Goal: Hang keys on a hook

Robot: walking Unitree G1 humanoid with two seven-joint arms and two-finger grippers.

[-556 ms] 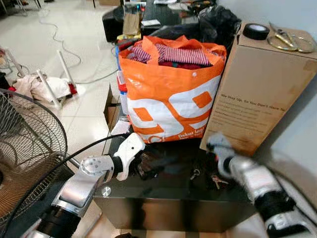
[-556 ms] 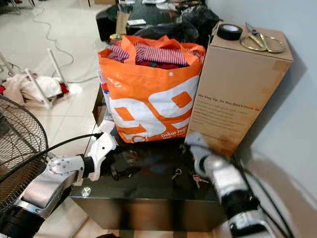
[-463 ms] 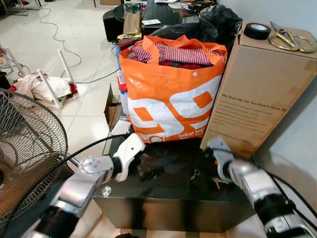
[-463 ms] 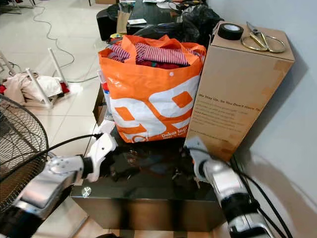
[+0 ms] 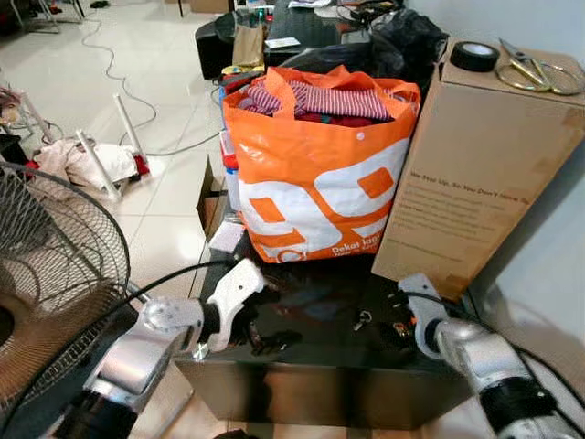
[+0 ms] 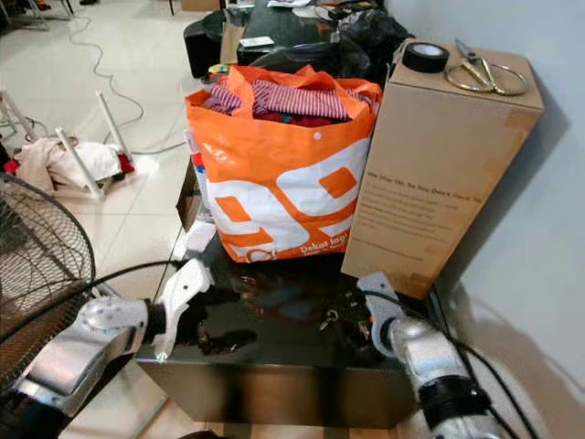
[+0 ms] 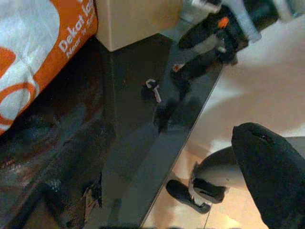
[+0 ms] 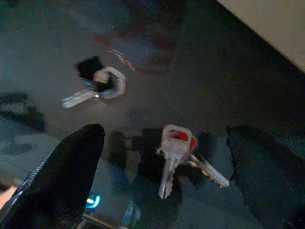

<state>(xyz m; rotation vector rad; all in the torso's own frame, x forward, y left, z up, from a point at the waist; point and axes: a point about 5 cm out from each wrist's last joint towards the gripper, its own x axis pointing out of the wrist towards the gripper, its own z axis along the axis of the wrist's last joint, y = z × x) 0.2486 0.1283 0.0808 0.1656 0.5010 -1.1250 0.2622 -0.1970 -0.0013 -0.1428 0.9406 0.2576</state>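
Two key sets [image 8: 178, 152]; one bag [image 5: 315, 174]; one box [image 5: 475, 155].

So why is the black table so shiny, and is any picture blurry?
In the left eye view the glossy black table mirrors the orange bag. The right wrist view is dim and soft: the keys look slightly fuzzy between the right gripper and its blurred black fingers. The left wrist view shows pale floor beyond the table's edge.

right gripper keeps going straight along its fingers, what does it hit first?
Most likely the red-capped keys: they lie on the black glossy table between the right gripper's open fingers. The single key sits off to one side. Depth is unclear.
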